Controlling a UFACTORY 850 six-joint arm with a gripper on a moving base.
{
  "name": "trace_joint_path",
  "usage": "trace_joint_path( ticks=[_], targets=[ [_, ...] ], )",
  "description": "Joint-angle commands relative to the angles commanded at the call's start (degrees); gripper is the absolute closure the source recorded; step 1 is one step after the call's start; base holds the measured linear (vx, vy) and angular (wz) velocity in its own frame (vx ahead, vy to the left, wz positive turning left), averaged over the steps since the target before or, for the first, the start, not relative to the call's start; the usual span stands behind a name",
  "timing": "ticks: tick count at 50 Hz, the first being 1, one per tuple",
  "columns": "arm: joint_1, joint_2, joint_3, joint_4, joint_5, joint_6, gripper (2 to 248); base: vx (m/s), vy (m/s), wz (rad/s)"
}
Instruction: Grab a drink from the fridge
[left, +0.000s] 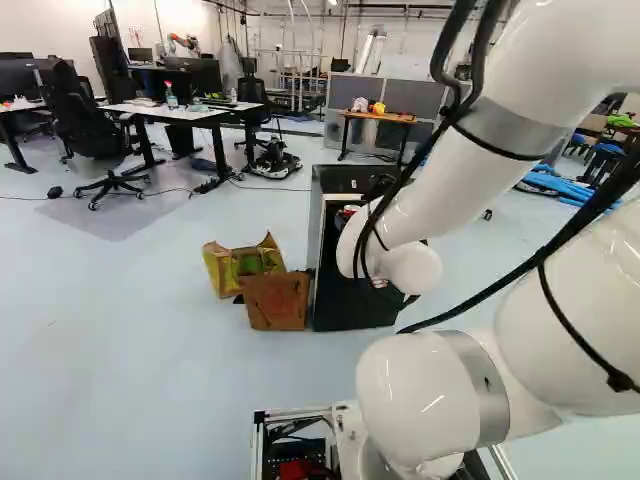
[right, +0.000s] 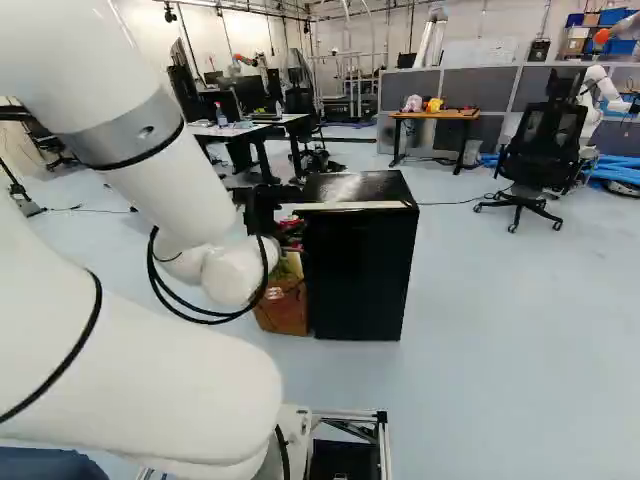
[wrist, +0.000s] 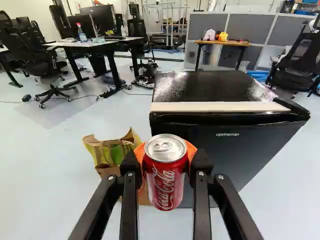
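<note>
A pale floor (wrist: 45, 185) runs back to a white wall (left: 60, 30). Black office chairs (left: 85, 120) stand near white-topped desks (wrist: 92, 44) bearing monitors (wrist: 102, 20), and grey partition panels (right: 495, 88) rise behind a small wooden-topped table (right: 435, 115).

A robotics lab furnished partly like an office: monitors (wrist: 102, 19) stand on a white-topped bench (wrist: 70, 43), a wheeled office chair (wrist: 41, 59) sits on the pale, hard floor (left: 130, 320), and grey partitions (wrist: 257, 25) line the area behind a wooden-topped bench (right: 436, 114). At the right of the right base view, another robot (right: 597, 92) shows its white, jointed arm. A metal frame (wrist: 170, 25) rises toward the back, and a cable (right: 455, 203) trails across the floor.
</note>
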Motion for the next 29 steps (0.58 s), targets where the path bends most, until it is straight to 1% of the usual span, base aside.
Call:
trace_joint_path(
  ticks=[29],
  targets=[
    [0.07,0.64,0.76,-0.06,-0.11,0.05,150,0.000,0.000,0.000]
  ],
)
